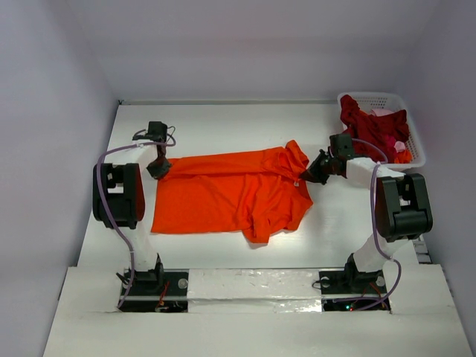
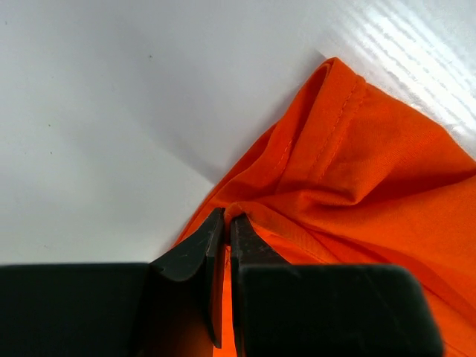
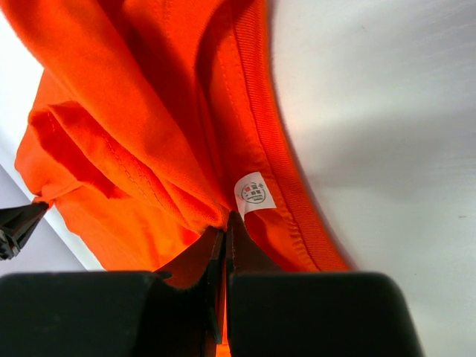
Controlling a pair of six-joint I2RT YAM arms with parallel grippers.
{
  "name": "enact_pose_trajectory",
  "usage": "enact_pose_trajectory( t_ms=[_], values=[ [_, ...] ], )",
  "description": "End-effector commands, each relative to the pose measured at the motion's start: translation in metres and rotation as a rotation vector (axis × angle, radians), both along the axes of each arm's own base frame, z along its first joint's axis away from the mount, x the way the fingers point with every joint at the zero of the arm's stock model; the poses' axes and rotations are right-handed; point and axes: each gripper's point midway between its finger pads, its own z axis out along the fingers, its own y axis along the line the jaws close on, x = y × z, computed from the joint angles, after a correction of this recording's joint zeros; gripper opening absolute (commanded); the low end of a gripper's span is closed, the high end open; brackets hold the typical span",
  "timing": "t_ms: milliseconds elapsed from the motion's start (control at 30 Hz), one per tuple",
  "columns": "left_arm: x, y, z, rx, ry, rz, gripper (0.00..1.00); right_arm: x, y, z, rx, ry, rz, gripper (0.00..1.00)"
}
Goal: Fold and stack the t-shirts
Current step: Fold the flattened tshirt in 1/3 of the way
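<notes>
A bright orange t-shirt [image 1: 230, 193] lies spread across the middle of the table, bunched and folded over at its right side. My left gripper [image 1: 159, 169] is shut on its far left corner; the left wrist view shows the orange cloth [image 2: 357, 178] pinched between the black jaws of the left gripper [image 2: 227, 219]. At the shirt's right end my right gripper [image 1: 314, 175] is shut on the fabric by the collar, just below the small white neck tag [image 3: 253, 193]. Dark red t-shirts [image 1: 368, 126] are heaped in the basket.
A white plastic lattice basket [image 1: 413, 126] stands at the back right corner, with dark red, pink and orange cloth in it. White walls close in the table at the left, back and right. Both arm bases sit at the near edge.
</notes>
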Motion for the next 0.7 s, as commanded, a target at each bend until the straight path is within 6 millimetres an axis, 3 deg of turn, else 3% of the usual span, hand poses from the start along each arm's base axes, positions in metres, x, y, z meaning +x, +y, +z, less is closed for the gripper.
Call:
enact_pose_trajectory(
  t_ms=[0, 400, 667],
  values=[
    [-0.012, 0.007, 0.009, 0.020, 0.005, 0.007, 0.00, 0.008, -0.008, 0.001, -0.015, -0.029, -0.036, 0.00],
    [-0.017, 0.016, 0.013, 0.034, 0.006, 0.018, 0.00, 0.003, -0.010, -0.005, -0.021, -0.011, -0.056, 0.00],
    [-0.016, 0.022, 0.021, 0.032, -0.009, 0.030, 0.16, 0.004, -0.010, -0.004, -0.018, -0.009, -0.066, 0.00]
  ],
)
